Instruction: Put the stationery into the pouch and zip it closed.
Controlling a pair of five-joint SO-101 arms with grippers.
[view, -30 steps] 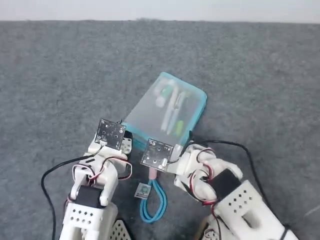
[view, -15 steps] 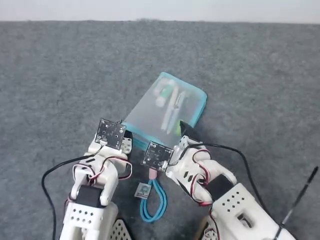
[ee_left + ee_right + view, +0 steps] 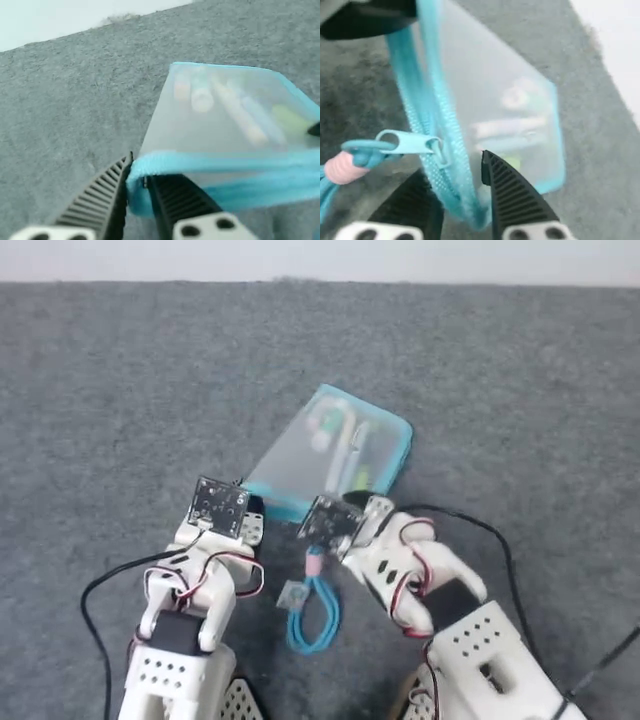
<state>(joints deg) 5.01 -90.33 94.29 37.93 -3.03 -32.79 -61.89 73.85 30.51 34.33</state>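
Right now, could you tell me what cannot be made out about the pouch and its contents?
Stationery: blurred behind the pouch's frosted wall in every view; item types unclear.
Zip edge: hidden by both arms in the high view, visible in wrist views; closure unclear.
Right gripper: straddles the zip edge in the right wrist view; grip unclear.
Tag: too small, high view.

The light is soft and even and seems to come from above. The high view is bright all over. The grey carpet (image 3: 120,390) carries only short, faint shadows, darkest close under the left arm (image 3: 190,590) and the right arm (image 3: 430,590), from 5 to 7 o'clock. The frosted pouch (image 3: 330,450) shows no hard glare. The pale wall (image 3: 320,260) at 12 o'clock is almost washed out.
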